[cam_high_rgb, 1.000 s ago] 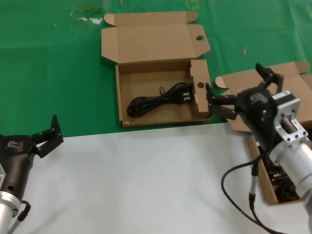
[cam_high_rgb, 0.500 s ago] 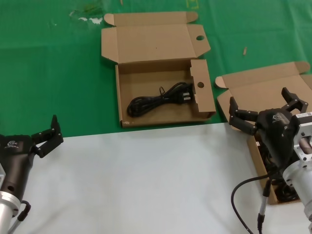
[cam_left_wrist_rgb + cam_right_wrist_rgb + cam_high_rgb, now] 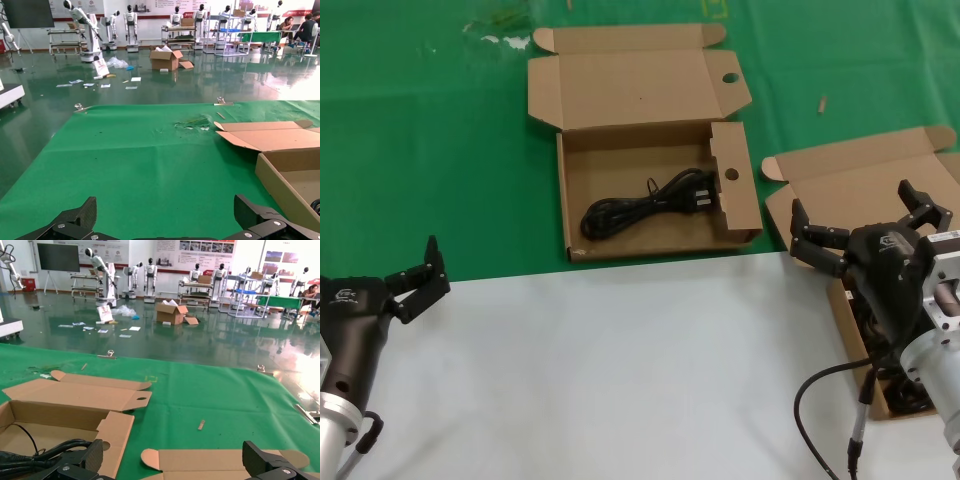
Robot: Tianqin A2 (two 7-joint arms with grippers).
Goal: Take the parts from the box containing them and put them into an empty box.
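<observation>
The box with the holed partition [image 3: 575, 200] lies open mid-table, and one black coiled cable [image 3: 645, 208] rests on its floor. At the right, the plain-lidded box [image 3: 860, 175] lies open; more black cables [image 3: 908, 395] show in its near end, mostly hidden behind my right arm. My right gripper [image 3: 852, 200] hangs open over that box's lid hinge and holds nothing. In the right wrist view the gripper [image 3: 172, 467] spans the plain lid [image 3: 210, 460], with the holed partition [image 3: 115, 430] and cable [image 3: 40, 452] off to one side. My left gripper [image 3: 420, 280] waits open at the near left.
A green mat [image 3: 440, 150] covers the far half of the table and a white surface [image 3: 620, 360] the near half. Small scraps [image 3: 505, 40] lie at the far left and a wooden chip [image 3: 823, 103] at the far right. My right arm's cable [image 3: 820, 400] loops over the white surface.
My right gripper has drawn back from the holed box's right edge to over the plain-lidded box, empty and open; it has barely moved in the last half second. The left arm stayed still.
</observation>
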